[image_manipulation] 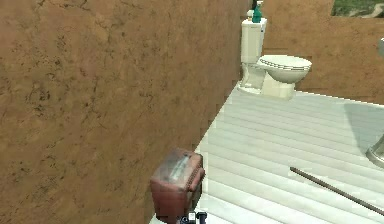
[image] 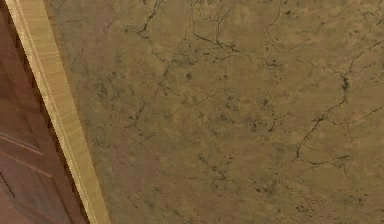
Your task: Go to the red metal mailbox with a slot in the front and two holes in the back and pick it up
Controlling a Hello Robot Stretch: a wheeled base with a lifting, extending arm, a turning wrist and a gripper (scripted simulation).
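Sitting at six o'clock in the arm side view, the red mailbox [image_manipulation: 177,183] is hugging the brown wall [image_manipulation: 90,100]. The tool [image_manipulation: 186,215] is showing beneath it, likely positioned for the pickup; cannot tell if it is grasping anything.

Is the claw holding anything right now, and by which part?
Cannot tell. The claw sits at the arm side view's bottom edge, right at the reddish mailbox, so any hold is unclear.

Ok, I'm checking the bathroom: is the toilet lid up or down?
Down: the lid lies flat over the toilet bowl, and nothing stands raised against the tank.
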